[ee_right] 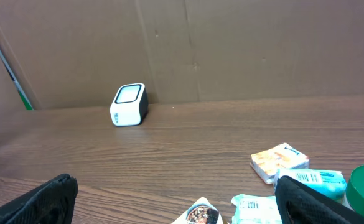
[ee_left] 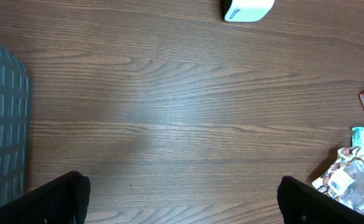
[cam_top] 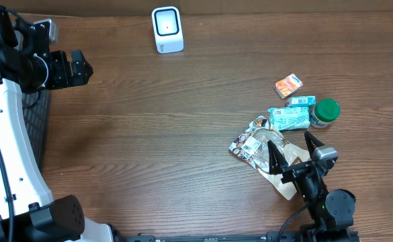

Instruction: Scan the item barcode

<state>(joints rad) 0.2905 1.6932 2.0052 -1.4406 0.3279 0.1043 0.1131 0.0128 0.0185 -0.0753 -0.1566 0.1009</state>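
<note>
Covering part of the snack packet [cam_top: 250,142], right hand [cam_top: 291,142] spread, left hand [cam_top: 75,69] spread, scanner [ee_left: 248,9] cropped in left wrist view

Broad bare stretch of brown wooden tabletop [cam_top: 183,134], centre: open passage from the white box-shaped scanner [cam_top: 167,29] at the far edge to the near edge. Obstacles crowd the right, packed close: crinkled printed snack bag [cam_top: 250,142], teal packet [cam_top: 289,118], green-lidded jar [cam_top: 326,111], small orange carton [cam_top: 288,85]. Dark plastic basket [ee_left: 1,143] borders the left.

White scanner [cam_top: 167,29] upright at far edge; crinkled snack packet [cam_top: 250,144] flat, well apart, front right
</note>
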